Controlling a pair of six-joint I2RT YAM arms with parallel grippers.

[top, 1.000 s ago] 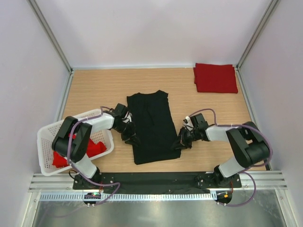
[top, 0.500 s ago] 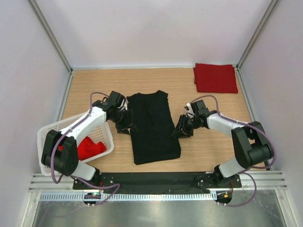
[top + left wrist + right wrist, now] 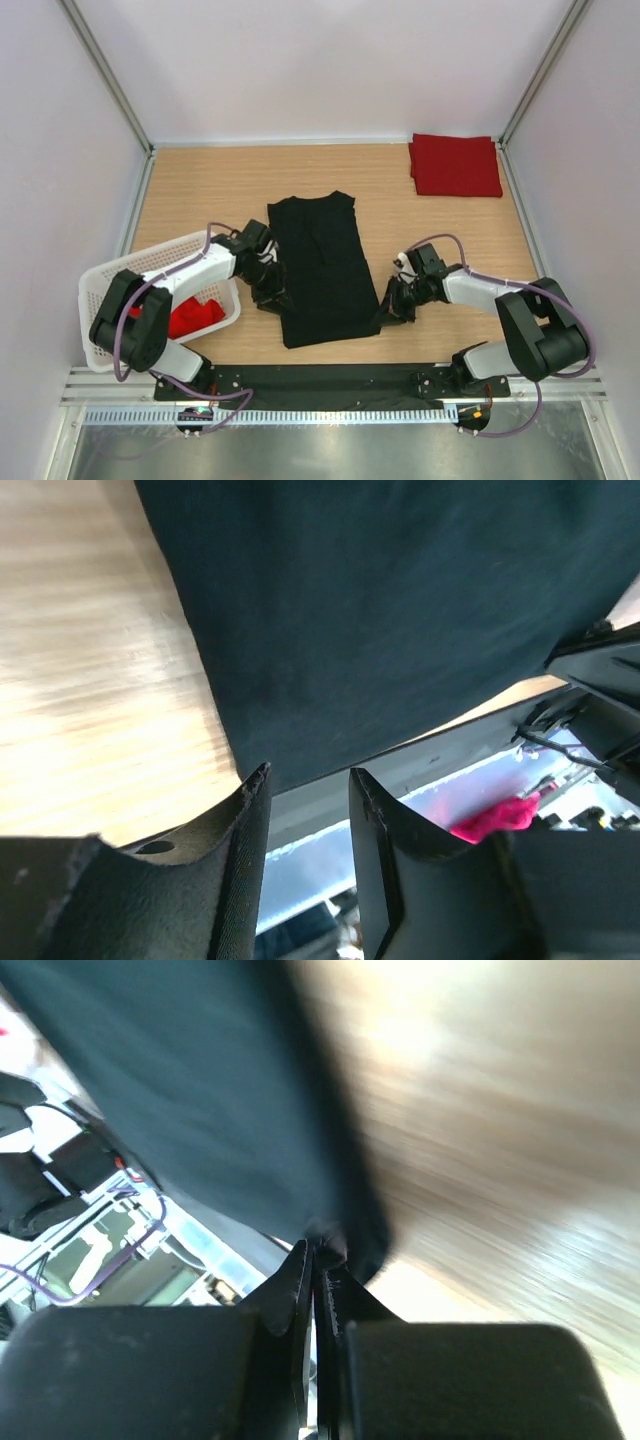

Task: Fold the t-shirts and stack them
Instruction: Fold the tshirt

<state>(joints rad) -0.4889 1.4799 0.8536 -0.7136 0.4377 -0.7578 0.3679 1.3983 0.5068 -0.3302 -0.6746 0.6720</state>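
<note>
The black t-shirt (image 3: 320, 265) lies in the middle of the table (image 3: 200, 190) as a long strip running near to far, already folded lengthwise. Half a second ago both arms stood further up its sides; now each has slid back toward the near end. The right gripper (image 3: 392, 308) has dropped to the near right corner, and its wrist view shows the jaws pressed together with the dark hem just beyond their tips, not gripped. The left gripper (image 3: 272, 292) sits at the left edge, short of the near left corner. Its fingers (image 3: 245, 825) stand about half apart with nothing between them, and the shirt's edge is just ahead of them. The shirt itself has hardly shifted. So neither corner looks secured yet, and the crosswise fold that would bring the near end over to the far end probably waits on both grippers taking hold. A folded red t-shirt (image 3: 455, 165) rests at the far right corner, likely the base of the stack, and another red t-shirt (image 3: 190, 315) is bunched in the basket (image 3: 92, 320) at the near left.
</note>
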